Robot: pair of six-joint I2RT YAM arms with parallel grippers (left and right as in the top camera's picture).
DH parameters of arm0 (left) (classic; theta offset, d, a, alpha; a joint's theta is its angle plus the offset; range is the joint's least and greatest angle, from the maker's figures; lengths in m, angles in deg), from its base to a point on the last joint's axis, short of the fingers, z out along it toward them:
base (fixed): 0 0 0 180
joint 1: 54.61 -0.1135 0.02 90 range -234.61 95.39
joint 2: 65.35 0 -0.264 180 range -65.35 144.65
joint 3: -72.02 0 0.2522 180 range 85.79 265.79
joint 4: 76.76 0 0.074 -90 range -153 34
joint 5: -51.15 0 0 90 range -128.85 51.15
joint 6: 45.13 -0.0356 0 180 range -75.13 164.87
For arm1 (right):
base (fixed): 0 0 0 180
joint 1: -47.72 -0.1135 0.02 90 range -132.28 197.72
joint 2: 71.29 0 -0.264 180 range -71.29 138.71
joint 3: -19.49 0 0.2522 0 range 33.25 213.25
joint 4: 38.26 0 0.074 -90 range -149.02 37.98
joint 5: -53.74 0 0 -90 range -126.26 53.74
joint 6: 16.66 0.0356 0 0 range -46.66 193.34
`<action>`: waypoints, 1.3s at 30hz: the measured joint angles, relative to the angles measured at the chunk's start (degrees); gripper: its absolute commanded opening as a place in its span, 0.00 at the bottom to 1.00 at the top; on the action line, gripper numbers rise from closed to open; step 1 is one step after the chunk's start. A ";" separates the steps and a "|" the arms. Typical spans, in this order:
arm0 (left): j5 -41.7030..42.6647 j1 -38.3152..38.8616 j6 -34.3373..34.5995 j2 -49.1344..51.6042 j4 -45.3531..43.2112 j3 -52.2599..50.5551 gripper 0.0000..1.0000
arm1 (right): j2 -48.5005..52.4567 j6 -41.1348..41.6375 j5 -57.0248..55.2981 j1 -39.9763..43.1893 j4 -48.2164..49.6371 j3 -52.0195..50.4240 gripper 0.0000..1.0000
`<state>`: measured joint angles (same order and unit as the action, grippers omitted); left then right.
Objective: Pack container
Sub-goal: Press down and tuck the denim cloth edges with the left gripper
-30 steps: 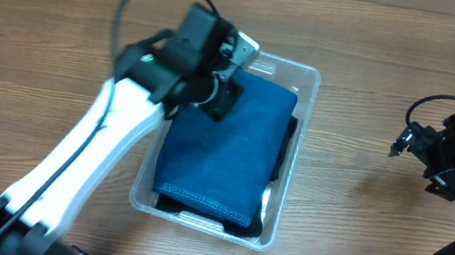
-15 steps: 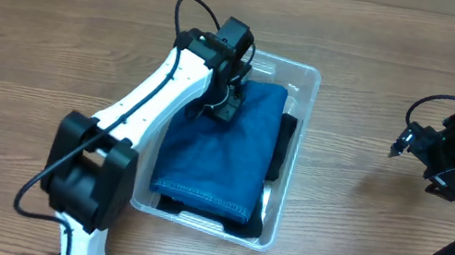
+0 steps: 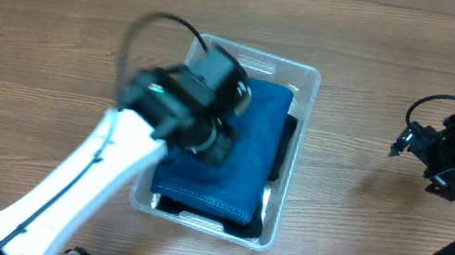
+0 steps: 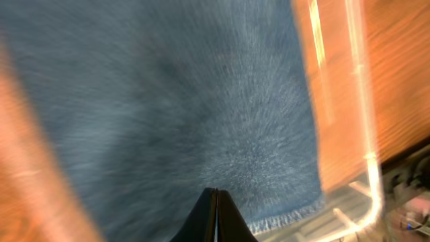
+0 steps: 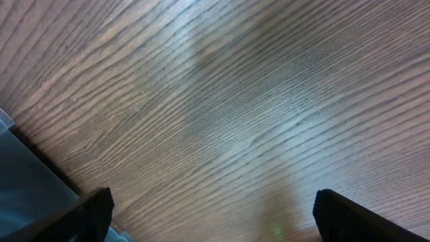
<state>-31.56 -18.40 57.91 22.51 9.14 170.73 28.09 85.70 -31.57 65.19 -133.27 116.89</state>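
The clear plastic container (image 3: 308,78) stands mid-table. A folded blue cloth (image 3: 245,163) lies on top inside it, over a black cloth (image 3: 283,151) that shows at the right and near edges. My left gripper (image 3: 216,142) is over the blue cloth, blurred by motion. In the left wrist view its jaws (image 4: 216,193) are shut with nothing between them, just above the blue cloth (image 4: 188,101), and the container rim (image 4: 367,141) is at the right. My right gripper (image 3: 412,146) is open and empty above bare wood, right of the container.
The wooden table (image 3: 353,215) surrounds the container. In the right wrist view the open fingers (image 5: 94,210) frame bare wood (image 5: 222,114), and a corner of the container (image 5: 27,185) shows at the lower left.
My left arm has swung from the far edge toward the middle of the blue cloth. The cloth has shifted slightly. The right arm has not moved.
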 measured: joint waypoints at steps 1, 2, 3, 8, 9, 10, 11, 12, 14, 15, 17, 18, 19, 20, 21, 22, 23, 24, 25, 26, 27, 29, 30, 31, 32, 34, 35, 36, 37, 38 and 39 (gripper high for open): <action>0.20 1.84 0.85 0.92 -2.34 -4.33 0.06 | 0.00 0.02 0.02 0.00 -0.02 0.02 1.00; 0.33 2.75 1.57 1.44 -4.11 -6.86 0.06 | 0.00 0.02 0.02 0.02 -0.11 0.02 1.00; 0.63 3.80 2.34 1.88 -7.17 -10.40 0.06 | 0.00 0.00 0.02 0.02 -0.04 0.04 1.00; 3.34 5.05 5.51 5.03 -14.88 -18.05 0.04 | 0.00 -0.02 0.00 0.02 -0.28 0.04 1.00; 3.76 5.05 5.51 5.42 -14.97 -17.97 0.04 | 0.00 0.00 0.02 0.00 -0.26 0.04 1.00; 3.93 5.07 5.44 5.62 -14.71 -17.59 0.04 | 0.00 0.00 0.02 0.00 -0.28 0.04 1.00; 3.87 5.07 5.25 5.86 -13.68 -16.76 0.04 | 0.00 0.00 0.00 0.00 -0.28 0.04 1.00; 3.61 5.07 5.09 6.01 -12.55 -15.91 0.04 | 0.00 0.00 0.02 0.02 -0.24 0.04 1.00; 0.33 5.14 4.83 6.51 -5.95 -10.80 0.04 | 0.00 -0.02 0.17 0.02 -0.31 0.04 0.93; -2.12 5.14 4.85 6.32 -3.39 -7.78 0.07 | 0.00 -0.48 1.01 0.00 -0.31 0.04 0.87; -9.46 4.22 5.22 4.81 1.92 1.22 0.27 | 0.00 -1.92 2.60 -0.28 -0.17 0.04 0.74; -11.67 3.30 5.16 3.39 2.80 4.02 0.36 | 0.00 -2.14 2.86 -0.79 0.17 0.04 0.73; -13.62 1.97 5.57 1.97 4.26 6.80 0.53 | 0.00 -2.25 3.17 -1.77 0.94 0.04 0.69; -15.63 -1.03 5.92 -0.59 4.79 9.79 0.69 | 0.00 -3.02 3.67 -4.17 2.03 0.04 0.64; -17.14 -4.28 6.19 -3.17 4.81 11.56 0.80 | 0.00 -3.43 3.85 -6.10 2.71 0.04 0.61; -18.03 -6.58 6.12 -4.92 4.92 12.15 0.85 | 0.00 -3.61 3.96 -8.11 3.93 0.04 0.60; -18.10 -7.19 6.34 -5.25 4.92 12.22 0.93 | 0.00 -4.00 4.11 -10.99 5.86 0.07 0.61; -19.02 -12.41 6.38 -7.85 5.46 12.35 1.00 | 0.00 -4.33 4.20 -14.25 7.91 0.11 0.61; -18.82 -15.80 6.58 -8.46 5.77 12.35 1.00 | 0.00 -4.46 4.44 -16.63 9.27 0.11 0.61; -18.49 -18.58 6.54 -8.46 5.99 12.35 1.00 | 0.00 -4.52 4.63 -18.75 10.75 0.11 0.61; -18.18 -21.75 6.51 -8.17 6.16 12.35 1.00 | 0.00 -4.52 5.11 -21.07 12.70 0.11 0.62; -17.75 -25.62 6.51 -7.63 6.84 12.35 1.00 | 0.02 -4.68 6.71 -24.61 15.67 0.11 0.69; -17.38 -26.62 6.54 -7.39 7.17 12.35 1.00 | 0.31 -4.74 8.04 -26.05 17.49 0.13 0.69; -17.25 -27.04 6.51 -7.15 7.37 12.35 1.00 | 0.74 -4.92 9.27 -27.12 18.84 0.17 0.72; -16.96 -27.32 6.51 -6.82 7.52 12.35 1.00 | 1.55 -5.18 11.04 -28.24 21.44 0.20 0.73; -16.59 -27.34 6.51 -6.36 7.78 12.35 1.00 | 3.26 -5.77 13.40 -29.90 25.42 0.26 0.76; -16.31 -27.34 6.51 -6.16 8.07 12.35 1.00 | 3.93 -5.97 14.19 -30.58 27.19 0.26 0.78; -16.11 -27.36 6.51 -6.08 8.20 12.35 1.00 | 4.15 -6.16 14.62 -30.91 28.33 0.26 0.82; -16.04 -27.34 6.51 -6.05 8.31 12.35 1.00 | 4.20 -6.23 14.84 -31.10 29.09 0.26 0.83; -15.89 -27.34 6.51 -6.05 8.46 12.35 1.00 | 4.20 -6.19 15.04 -31.12 29.51 0.26 0.84; -15.87 -27.34 6.51 -6.08 8.63 12.35 1.00 | 4.20 -6.38 14.99 -31.12 29.68 0.26 0.86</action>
<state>-47.43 -45.75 64.42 16.43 17.77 183.08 32.28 79.32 -16.57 34.07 -103.59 117.15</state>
